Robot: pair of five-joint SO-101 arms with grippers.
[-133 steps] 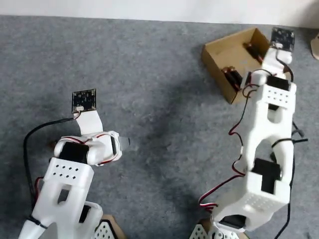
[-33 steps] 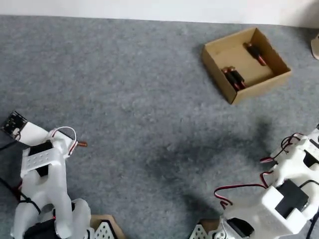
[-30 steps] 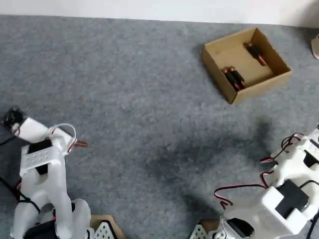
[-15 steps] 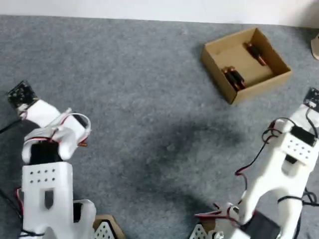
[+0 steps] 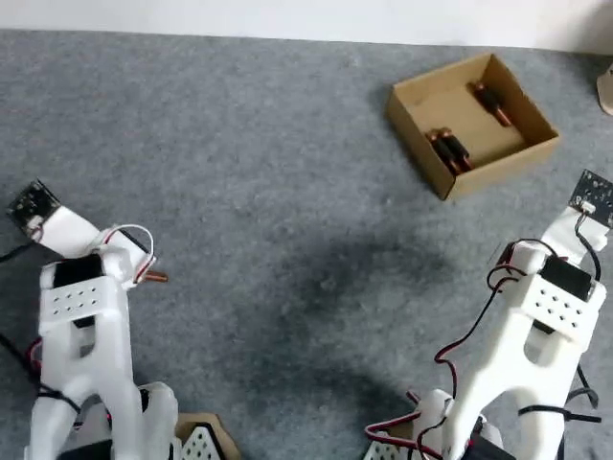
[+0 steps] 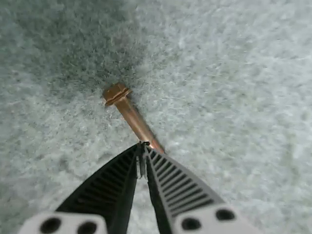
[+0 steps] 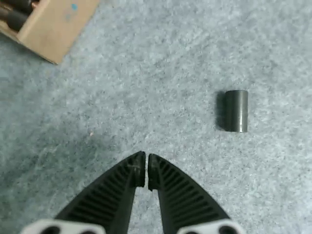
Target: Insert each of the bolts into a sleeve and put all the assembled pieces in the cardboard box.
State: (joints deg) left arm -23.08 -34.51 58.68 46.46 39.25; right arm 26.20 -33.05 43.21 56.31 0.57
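Left gripper (image 6: 144, 147) closed beside bolt (image 6: 130, 116); sleeve (image 7: 237, 110) on carpet (image 7: 146, 73).

Work surface: grey short-pile carpet (image 5: 239, 144), evenly lit. A white band (image 5: 287, 17), wall or board, runs along the carpet's far edge. Soft diffuse shadows (image 5: 374, 278) lie across the carpet's middle and near edge.

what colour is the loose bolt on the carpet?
Copper-orange, head and shank alike. The bolt shows best in the left wrist view.
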